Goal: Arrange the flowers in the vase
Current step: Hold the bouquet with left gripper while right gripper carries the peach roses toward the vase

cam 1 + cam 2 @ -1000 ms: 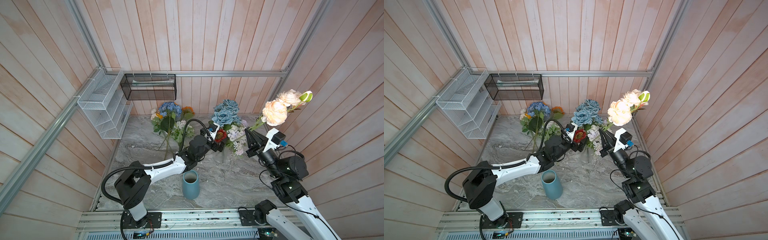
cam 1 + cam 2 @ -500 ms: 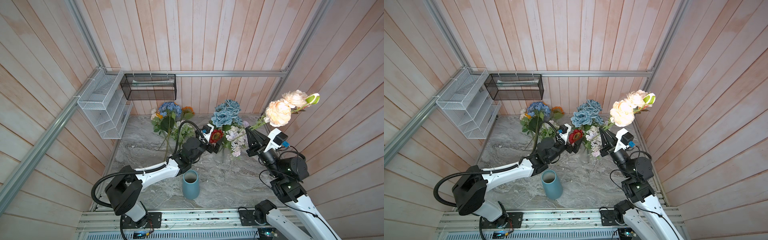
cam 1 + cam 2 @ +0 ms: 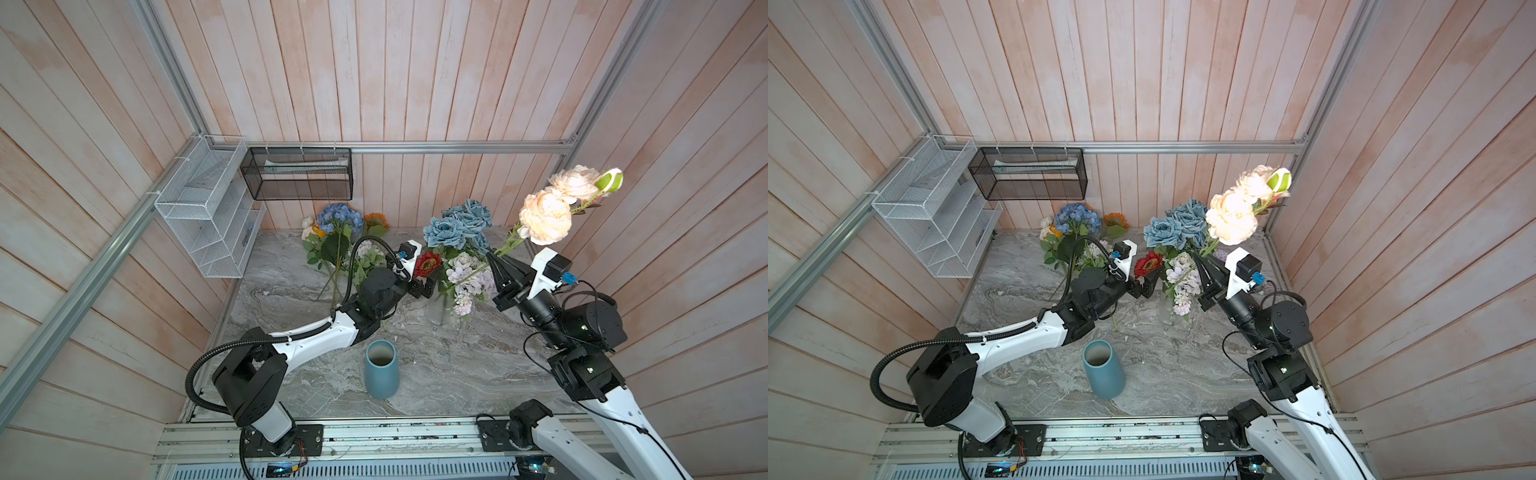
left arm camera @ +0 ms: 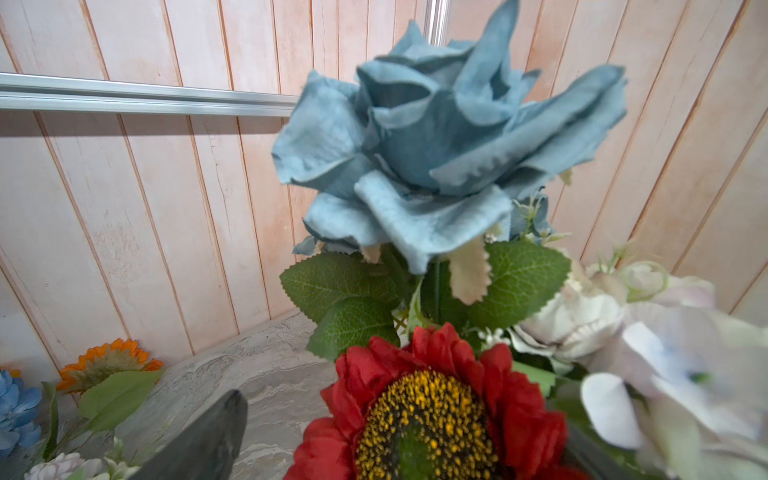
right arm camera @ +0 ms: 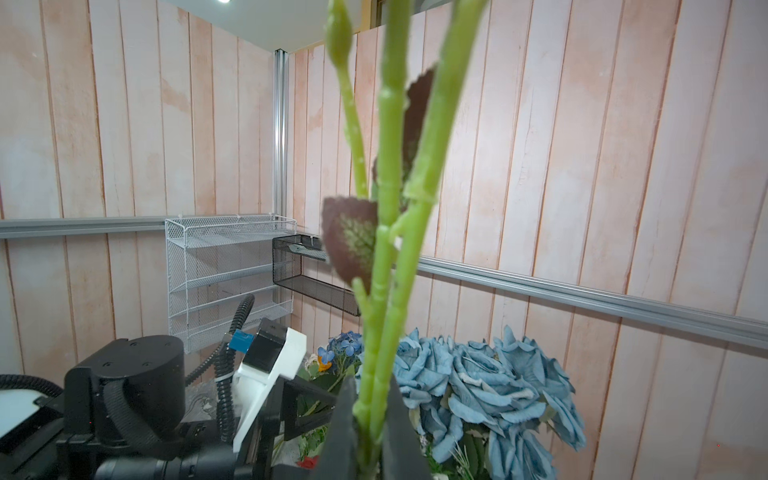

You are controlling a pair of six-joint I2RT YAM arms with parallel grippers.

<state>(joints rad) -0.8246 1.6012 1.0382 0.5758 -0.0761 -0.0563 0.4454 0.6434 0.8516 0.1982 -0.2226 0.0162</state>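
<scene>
My right pincer [image 3: 493, 258] is clamped on the green stem of the peach rose spray [image 3: 545, 216], with the jaws pressed together around it. From the jaws the spray's long axis runs up and outward, slanting toward the right wall. Its two pale blooms and a green bud sit at the far end, high over the table. I cannot make out the lower end of the stem behind the jaws.

My left pincer [image 3: 423, 286] stands wide apart, aimed at the back wall, with the red bloom [image 4: 432, 415] just ahead of its fingers and facing them. Beyond that bloom, the dusty-blue roses [image 3: 457, 224] rise upright. Off to this pincer's left, by the back wall, are the blue hydrangea [image 3: 338, 214] and the orange sunflower [image 3: 376, 219].

The blue vase [image 3: 381, 370] stands upright and mouth up, well behind both pincers toward the arm bases, with nothing in it.

The tabletop [image 3: 457, 370] is grey veined marble. Pale pinkish plank walls [image 3: 374, 70] close in the booth, with a white wire rack [image 3: 208, 220] and a black mesh basket [image 3: 297, 174] hung in the far left corner.
</scene>
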